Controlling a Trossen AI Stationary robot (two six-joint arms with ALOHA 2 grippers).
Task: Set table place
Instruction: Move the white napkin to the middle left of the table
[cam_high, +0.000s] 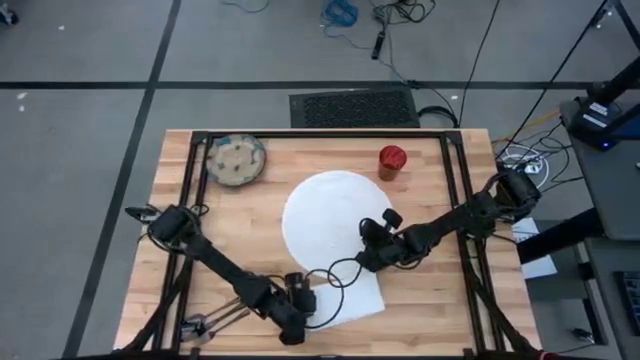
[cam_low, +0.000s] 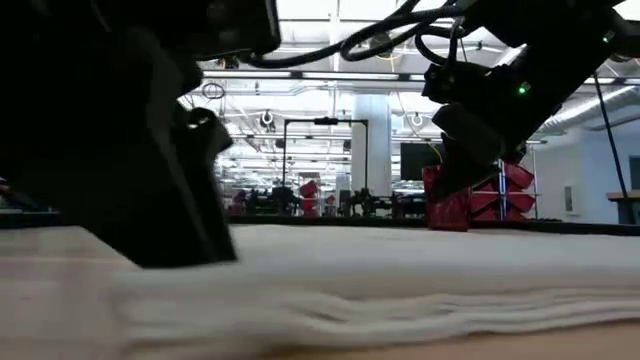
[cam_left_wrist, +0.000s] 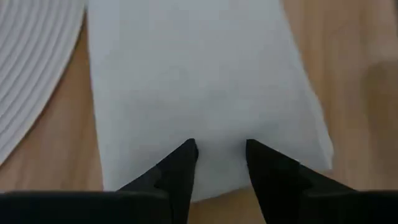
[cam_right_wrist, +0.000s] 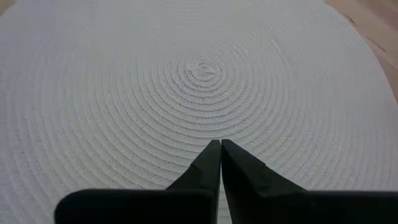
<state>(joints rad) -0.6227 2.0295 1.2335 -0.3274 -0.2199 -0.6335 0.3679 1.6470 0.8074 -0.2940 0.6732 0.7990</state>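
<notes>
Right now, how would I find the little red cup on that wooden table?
Start at the large round white woven mat in the middle of the pale wooden table. Look just beyond its rim on the right arm's side, toward the far edge: the small red cup stands there alone on bare wood. Nothing else on the table is red.

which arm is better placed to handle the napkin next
Left, likely. The left gripper is open, right over the napkin near the table's front edge. The right gripper is shut over the round white mat, farther from the napkin.
</notes>
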